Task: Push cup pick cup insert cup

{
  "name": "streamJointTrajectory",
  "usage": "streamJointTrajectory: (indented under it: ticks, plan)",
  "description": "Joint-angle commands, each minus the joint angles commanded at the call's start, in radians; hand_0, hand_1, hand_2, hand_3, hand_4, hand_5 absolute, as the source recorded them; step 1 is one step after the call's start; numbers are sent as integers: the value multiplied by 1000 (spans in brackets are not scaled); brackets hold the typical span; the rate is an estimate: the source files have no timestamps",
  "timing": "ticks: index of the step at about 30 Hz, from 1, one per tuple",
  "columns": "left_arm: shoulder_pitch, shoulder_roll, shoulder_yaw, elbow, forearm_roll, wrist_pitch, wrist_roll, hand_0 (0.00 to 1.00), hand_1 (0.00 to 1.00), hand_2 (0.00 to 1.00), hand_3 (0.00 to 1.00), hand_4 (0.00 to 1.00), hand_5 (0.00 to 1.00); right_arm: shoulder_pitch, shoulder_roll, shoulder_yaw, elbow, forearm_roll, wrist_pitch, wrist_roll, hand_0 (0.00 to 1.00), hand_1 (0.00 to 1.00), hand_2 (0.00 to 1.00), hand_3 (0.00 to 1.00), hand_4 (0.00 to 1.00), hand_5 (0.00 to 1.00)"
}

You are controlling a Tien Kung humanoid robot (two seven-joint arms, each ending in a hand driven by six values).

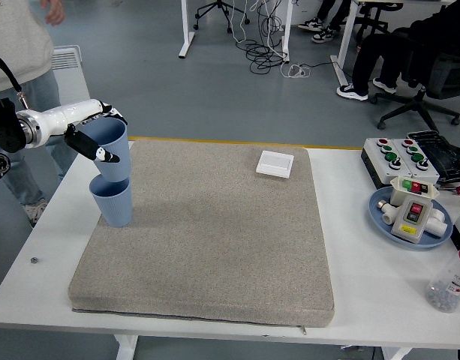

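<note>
Cup (109,150) up in the left hand (91,135), fingers (103,154) wrapped round its wall, base poised right over the mouth of the second cup (114,199) standing on the grey mat (214,240). Looks past push and pick; insertion just starting, not seated yet. Left to do: lower straight down and release. Nothing blocking the drop. Well clear on the worktop (350,225): white square pad (275,163), button boxes (398,157), blue plate (380,210) with a switch box. Person's legs (27,135) beyond the far left corner. Right hand out of sight.

left hand (91,137) grips upper cup (112,152) | bottom entering lower cup (114,203)
</note>
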Motion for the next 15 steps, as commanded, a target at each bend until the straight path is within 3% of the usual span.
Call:
streamJointTrajectory:
  ticks: [15]
  plan:
    - [8,-7,31,17,18,-6,9,492,547,555,431,518,11,-4,0,2,0,-4,-1,-1,763,656,686,621,198,615]
